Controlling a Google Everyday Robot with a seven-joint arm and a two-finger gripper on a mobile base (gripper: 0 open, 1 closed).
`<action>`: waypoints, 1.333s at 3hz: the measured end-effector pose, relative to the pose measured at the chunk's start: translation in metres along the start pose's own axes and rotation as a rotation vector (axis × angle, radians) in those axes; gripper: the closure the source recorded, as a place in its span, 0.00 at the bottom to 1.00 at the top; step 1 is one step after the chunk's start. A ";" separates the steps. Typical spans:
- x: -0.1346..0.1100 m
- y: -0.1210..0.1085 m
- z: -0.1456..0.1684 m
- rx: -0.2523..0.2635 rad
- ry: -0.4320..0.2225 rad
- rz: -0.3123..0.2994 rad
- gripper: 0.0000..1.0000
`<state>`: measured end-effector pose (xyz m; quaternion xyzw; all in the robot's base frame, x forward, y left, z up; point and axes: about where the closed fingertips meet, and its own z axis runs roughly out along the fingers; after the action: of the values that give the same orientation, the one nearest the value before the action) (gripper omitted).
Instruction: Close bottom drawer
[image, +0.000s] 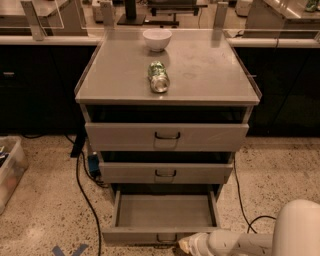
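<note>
The bottom drawer (165, 212) of the grey cabinet (210, 95) is pulled well out, an empty shallow grey tray with a low front and a small dark handle (165, 238) at the frame's lower edge. The two taller drawers above, top (166, 136) and middle (165, 173), stick out slightly. My white arm (250, 242) comes in from the bottom right. My gripper (185, 246) is at the drawer's front, just right of the handle, mostly in view near the frame's lower edge.
A white bowl (157, 39) and a green can lying on its side (159, 77) rest on the cabinet top. Black cables (82, 185) run over the speckled floor on both sides. A plastic bin (9, 170) stands at the left edge. Dark counters stand behind.
</note>
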<state>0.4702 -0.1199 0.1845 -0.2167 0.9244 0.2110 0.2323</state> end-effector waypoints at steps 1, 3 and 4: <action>0.000 0.000 0.000 0.000 0.000 0.000 1.00; -0.033 -0.024 0.034 0.039 -0.012 0.086 1.00; -0.033 -0.024 0.034 0.040 -0.012 0.086 1.00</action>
<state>0.5202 -0.1129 0.1671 -0.1707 0.9355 0.2036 0.2330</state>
